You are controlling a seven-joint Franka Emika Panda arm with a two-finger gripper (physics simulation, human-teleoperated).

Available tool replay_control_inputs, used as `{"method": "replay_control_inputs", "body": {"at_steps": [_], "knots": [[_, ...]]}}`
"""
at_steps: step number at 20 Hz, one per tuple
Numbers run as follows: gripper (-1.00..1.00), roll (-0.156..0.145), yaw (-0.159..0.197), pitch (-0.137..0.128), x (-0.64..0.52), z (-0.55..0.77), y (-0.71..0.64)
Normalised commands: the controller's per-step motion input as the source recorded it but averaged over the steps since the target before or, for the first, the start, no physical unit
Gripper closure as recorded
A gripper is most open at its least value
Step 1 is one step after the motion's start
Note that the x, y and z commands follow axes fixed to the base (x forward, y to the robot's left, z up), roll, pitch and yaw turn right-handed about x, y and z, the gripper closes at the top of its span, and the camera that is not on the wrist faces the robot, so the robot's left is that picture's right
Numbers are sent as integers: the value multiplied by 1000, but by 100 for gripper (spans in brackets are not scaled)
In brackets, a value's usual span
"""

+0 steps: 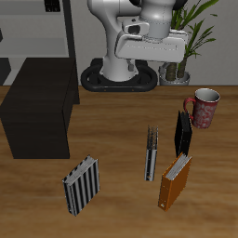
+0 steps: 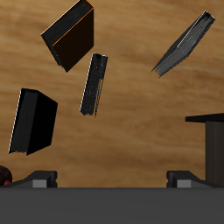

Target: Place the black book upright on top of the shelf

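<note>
The black book (image 1: 183,133) stands upright on the table beside the red patterned mug (image 1: 204,106). It also shows in the wrist view (image 2: 33,121), seen from above. The shelf (image 1: 42,116) is the low black cabinet at the table's other side; one corner of it (image 2: 210,144) shows in the wrist view. My gripper (image 1: 152,42) hangs high near the robot's base, well above and behind the books. In the wrist view the gripper (image 2: 114,179) is open and empty, its fingertips (image 2: 39,179) wide apart.
A thin dark grey book (image 1: 152,153) stands mid-table. An orange-brown book (image 1: 175,179) and a grey striped book (image 1: 81,184) stand nearer the front edge. A potted plant (image 1: 191,42) and a tall grey rack (image 1: 37,28) stand at the back.
</note>
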Motion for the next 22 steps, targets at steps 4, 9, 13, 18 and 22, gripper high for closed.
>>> {"method": "replay_control_inputs", "body": {"at_steps": [4, 9, 13, 18, 22], "knots": [[-100, 17, -16, -6, 50, -103, 361], [-100, 0, 9, -22, -2, -170, 346], [-100, 28, -5, 2, -34, -152, 352], [-100, 20, 15, -63, -111, -64, 297], [-100, 51, -6, 9, -82, -172, 349]]}}
